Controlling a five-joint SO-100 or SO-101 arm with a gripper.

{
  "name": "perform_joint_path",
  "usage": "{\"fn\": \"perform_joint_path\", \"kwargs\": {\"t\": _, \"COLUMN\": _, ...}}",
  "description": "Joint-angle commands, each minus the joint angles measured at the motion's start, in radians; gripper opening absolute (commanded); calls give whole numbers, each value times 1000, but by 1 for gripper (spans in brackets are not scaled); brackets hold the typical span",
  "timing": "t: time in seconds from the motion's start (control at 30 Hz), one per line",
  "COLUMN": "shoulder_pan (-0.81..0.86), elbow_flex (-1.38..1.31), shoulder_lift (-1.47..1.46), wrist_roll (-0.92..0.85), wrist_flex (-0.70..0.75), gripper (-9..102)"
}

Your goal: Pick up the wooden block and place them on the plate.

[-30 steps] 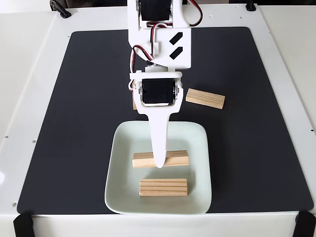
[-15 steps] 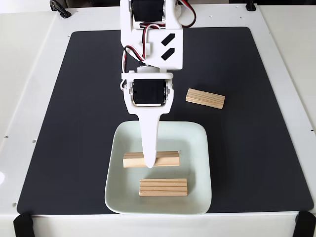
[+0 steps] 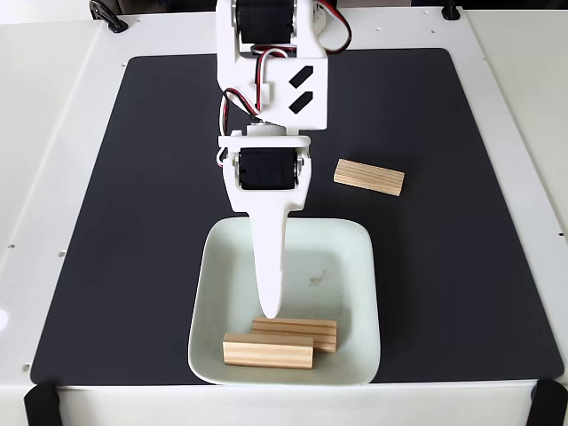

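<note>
**Two blocks on the plate, one in view on the mat**

In the fixed view we see the white arm reaching down from the top edge over a black mat that covers most of the white table. Its gripper points toward the camera, and the long white finger hangs over the plate, its tip near the plate's lower half. From this angle only one finger shows, so we cannot tell how far the fingers stand apart; nothing appears to be held between them.

The plate sits at the near edge of the mat. Two wooden blocks lie in its near part: the front block lies crosswise close to the near rim, and the rear block lies just behind it, shifted to the right in the view, the two touching or overlapping along their long sides. The fingertip ends just above the rear block's left end; we cannot tell whether it touches. A small brownish speck marks the bare middle of the plate.

A third wooden block lies on the mat, well apart from the plate, to the right of the arm, slightly tilted.
</note>
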Motion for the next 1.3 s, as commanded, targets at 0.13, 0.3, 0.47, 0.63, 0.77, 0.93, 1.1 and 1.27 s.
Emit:
{"fn": "perform_joint_path", "kwargs": {"t": 0.13, "shoulder_pan": -2, "elbow_flex": -5, "shoulder_lift": 106, "wrist_roll": -31, "wrist_flex": 15, "gripper": 37}}
{"fn": "perform_joint_path", "kwargs": {"t": 0.3, "shoulder_pan": -8, "elbow_flex": 66, "shoulder_lift": 216, "wrist_roll": -25, "wrist_flex": 86, "gripper": 37}}
{"fn": "perform_joint_path", "kwargs": {"t": 0.47, "shoulder_pan": -15, "elbow_flex": 368, "shoulder_lift": 460, "wrist_roll": -37, "wrist_flex": 77, "gripper": 34}}
{"fn": "perform_joint_path", "kwargs": {"t": 0.63, "shoulder_pan": -43, "elbow_flex": 706, "shoulder_lift": 730, "wrist_roll": -69, "wrist_flex": 72, "gripper": 21}}
{"fn": "perform_joint_path", "kwargs": {"t": 0.77, "shoulder_pan": -75, "elbow_flex": 931, "shoulder_lift": 914, "wrist_roll": -87, "wrist_flex": 83, "gripper": 9}}
{"fn": "perform_joint_path", "kwargs": {"t": 0.93, "shoulder_pan": -158, "elbow_flex": 1138, "shoulder_lift": 1083, "wrist_roll": -72, "wrist_flex": 84, "gripper": -1}}
{"fn": "perform_joint_path", "kwargs": {"t": 1.1, "shoulder_pan": -288, "elbow_flex": 1193, "shoulder_lift": 1157, "wrist_roll": 26, "wrist_flex": 117, "gripper": 1}}
{"fn": "perform_joint_path", "kwargs": {"t": 1.27, "shoulder_pan": -374, "elbow_flex": 1108, "shoulder_lift": 1155, "wrist_roll": 179, "wrist_flex": 216, "gripper": 0}}
